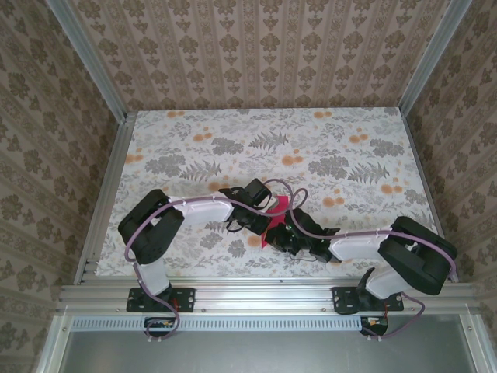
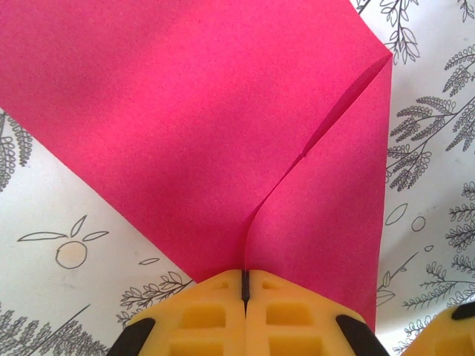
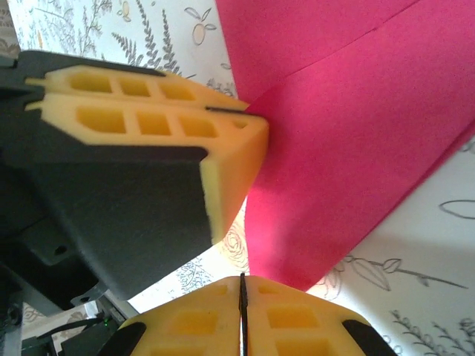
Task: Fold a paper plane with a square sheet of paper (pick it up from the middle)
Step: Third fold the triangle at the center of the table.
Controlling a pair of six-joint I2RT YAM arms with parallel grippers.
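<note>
Left wrist view, nearest: my left gripper (image 2: 245, 280) sits at the bottom edge, its two yellow pads pressed together with only a dark seam between them.
Left wrist view, grip: a paper edge of the square sheet of paper (image 2: 185, 126) runs diagonally from a far corner straight into that seam, so I read the left gripper as pinched on the sheet.
Left wrist view, paper: magenta-pink, it spreads away from the left gripper over the flowered tablecloth (image 2: 59, 215), one layer lapping another along that edge.
Right wrist view, nearest: my right gripper (image 3: 242, 288) has its pads closed tight, just beside the left gripper.
Right wrist view, grip: a corner of the sheet ends right at its tips, and I cannot tell whether it has any paper.
Right wrist view, beyond: the left gripper, side-on, is clamped on the sheet's edge.
Top view: both arms reach in to meet at the left gripper, and slivers of pink show beneath it.
Step, my judgement: setting a flap's crease, early in the folding.
Doing it well: I would hold the left gripper's pinch firm, draw it along the crease line rather than across it, and use the right gripper beside it to press the sheet flat.
Risk: thin paper can drag or buckle at the left gripper if pulled sideways.
</note>
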